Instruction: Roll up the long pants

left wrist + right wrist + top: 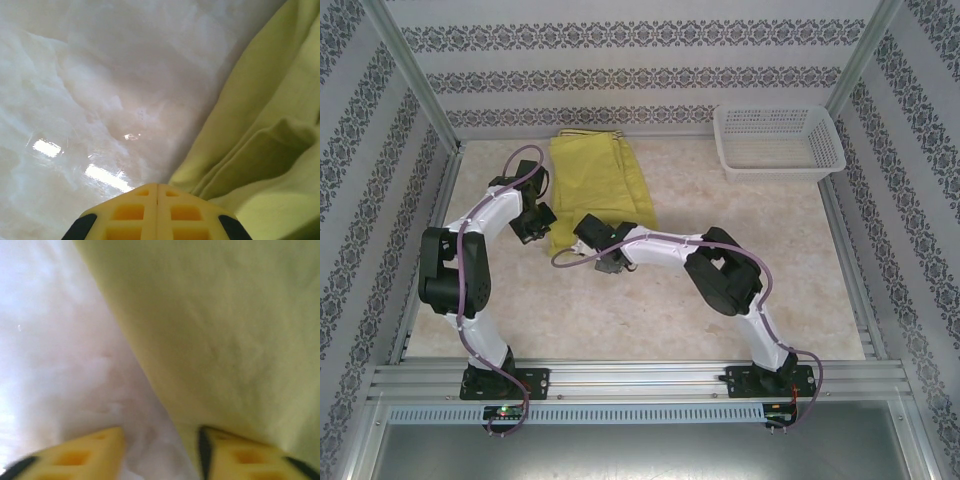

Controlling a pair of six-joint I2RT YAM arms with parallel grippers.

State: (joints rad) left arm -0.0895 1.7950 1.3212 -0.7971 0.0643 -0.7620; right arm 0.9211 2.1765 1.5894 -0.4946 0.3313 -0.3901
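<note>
The long pants [597,183] lie folded lengthwise at the back middle of the table, yellow-green, with the lighter waistband at the far end. My left gripper [542,226] sits at the pants' near left edge. In the left wrist view its yellow fingers [157,212] are pressed together with nothing between them, and the cloth's folded edge [250,150] runs just to their right. My right gripper [592,232] is at the near end of the pants. In the right wrist view it [160,452] stands open, with the hem [220,340] just ahead of the fingertips.
A white plastic mesh basket [778,141] stands at the back right corner. Patterned walls with metal posts close in the table on three sides. Bare marble-look tabletop [740,220] spreads to the right of the pants and in front of them.
</note>
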